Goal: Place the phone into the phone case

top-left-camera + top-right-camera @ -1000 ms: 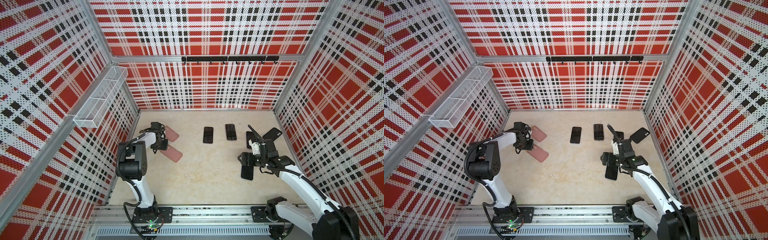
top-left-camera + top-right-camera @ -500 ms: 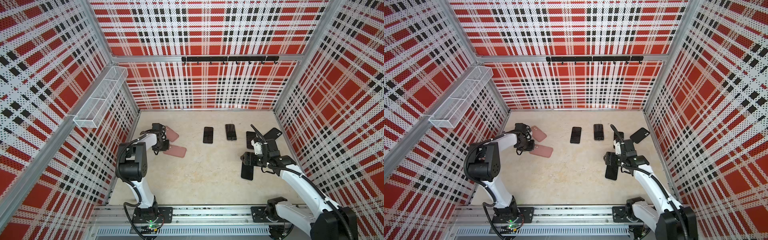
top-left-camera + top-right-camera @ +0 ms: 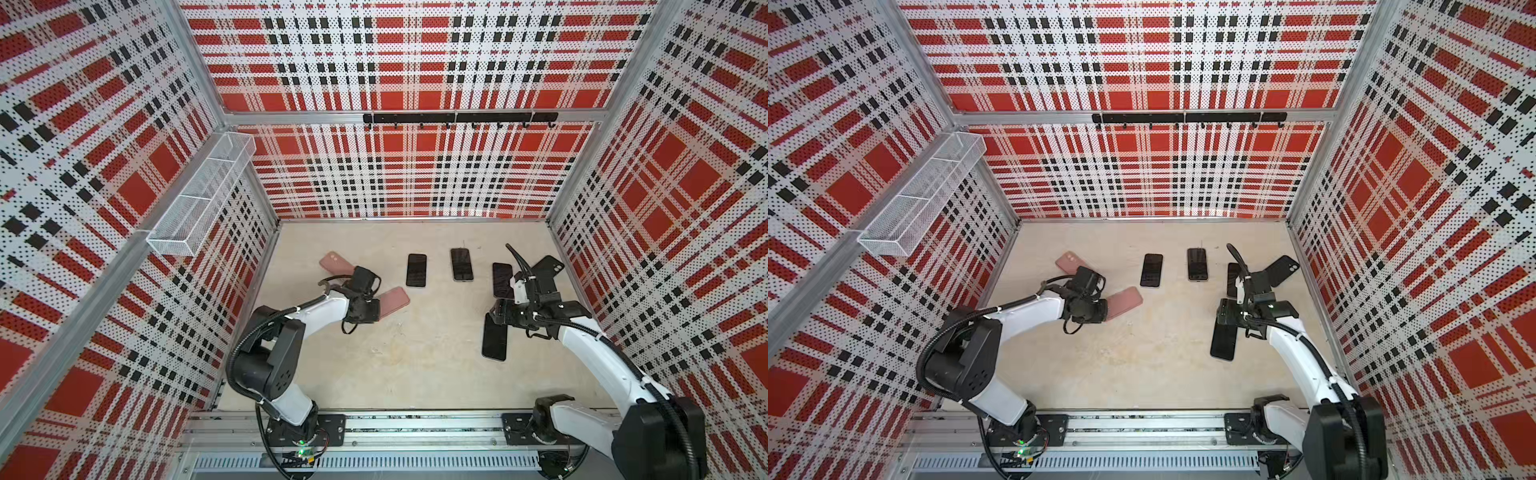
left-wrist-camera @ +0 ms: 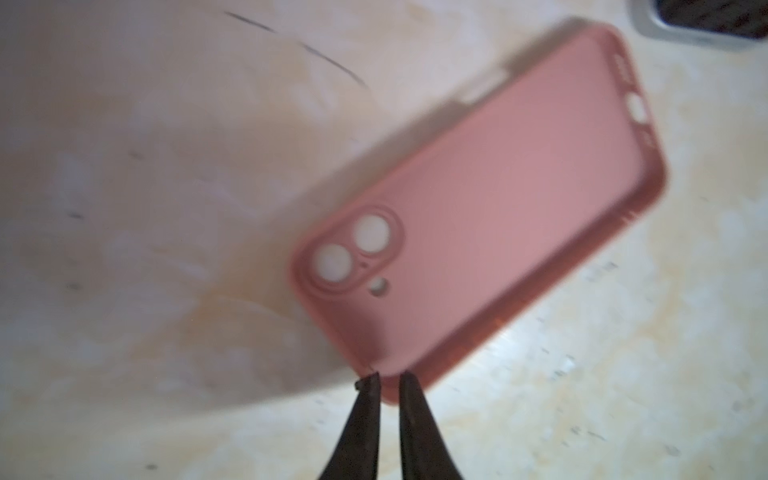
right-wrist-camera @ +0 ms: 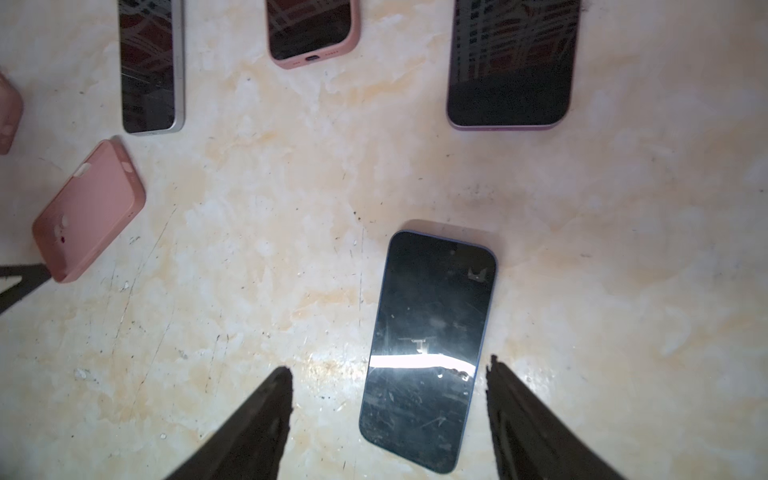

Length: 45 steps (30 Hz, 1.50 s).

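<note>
Seemingly the left gripper [image 4: 388, 380] pinches the blurred pink case [image 4: 498, 187] by its rim; the right gripper [image 5: 389, 363], spread above the phone [image 5: 432, 311], must next go down, close and lift.

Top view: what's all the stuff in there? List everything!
held pink case: one, pink, left of middle
other pink case: one, pink, back left
black case: one, black, back right
back phones: three, dark, back row
near phone: one, dark, right of middle
wire basket: one, white, left wall
hook rail: one, black, back wall
table: one, beige, underneath
left gripper: one, black, shut on held pink case
right gripper: one, black, open above near phone
</note>
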{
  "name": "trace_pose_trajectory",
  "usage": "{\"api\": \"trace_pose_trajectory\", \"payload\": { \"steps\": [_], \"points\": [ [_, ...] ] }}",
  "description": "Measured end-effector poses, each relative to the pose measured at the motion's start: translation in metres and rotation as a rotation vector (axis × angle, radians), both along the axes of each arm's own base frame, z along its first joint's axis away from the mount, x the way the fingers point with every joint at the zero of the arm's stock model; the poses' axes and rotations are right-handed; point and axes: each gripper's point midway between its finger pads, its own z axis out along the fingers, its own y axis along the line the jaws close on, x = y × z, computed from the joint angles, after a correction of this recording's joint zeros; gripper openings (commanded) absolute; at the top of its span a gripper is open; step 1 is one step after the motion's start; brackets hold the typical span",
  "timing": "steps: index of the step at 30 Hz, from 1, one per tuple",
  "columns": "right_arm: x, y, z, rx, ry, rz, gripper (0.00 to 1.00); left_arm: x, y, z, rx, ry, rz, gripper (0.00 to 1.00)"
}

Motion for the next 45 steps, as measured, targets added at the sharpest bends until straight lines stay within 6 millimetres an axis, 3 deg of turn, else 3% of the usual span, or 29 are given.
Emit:
{"api": "trace_pose_trajectory", "payload": {
  "steps": [6,10,15,19,23,27,35,45],
  "points": [
    [0.013,-0.012,-0.004,-0.070,0.042,-0.044,0.73,-0.024,-0.038,0.004,-0.046,-0.022,-0.049,0.13],
    [0.019,-0.019,-0.003,-0.107,0.053,-0.064,0.73,-0.026,-0.046,0.009,-0.063,-0.040,-0.063,0.18],
    [0.015,-0.022,-0.005,-0.116,0.069,-0.085,0.73,-0.019,-0.022,0.027,-0.092,-0.097,0.027,0.45],
    [0.012,-0.023,-0.007,-0.115,0.086,-0.092,0.74,0.003,0.012,0.039,-0.099,-0.165,0.167,0.50],
    [0.008,-0.023,-0.008,-0.112,0.102,-0.098,0.74,0.017,0.032,0.025,-0.070,-0.163,0.251,0.50],
    [0.007,-0.023,-0.007,-0.111,0.102,-0.100,0.75,0.019,0.034,0.007,-0.040,-0.134,0.267,0.48],
    [0.005,-0.024,-0.001,-0.112,0.083,-0.103,0.75,0.020,0.035,-0.013,0.000,-0.111,0.269,0.33],
    [-0.005,-0.023,-0.007,-0.105,0.108,-0.099,0.76,0.027,0.031,-0.016,0.045,-0.126,0.229,0.18]
  ]
}}
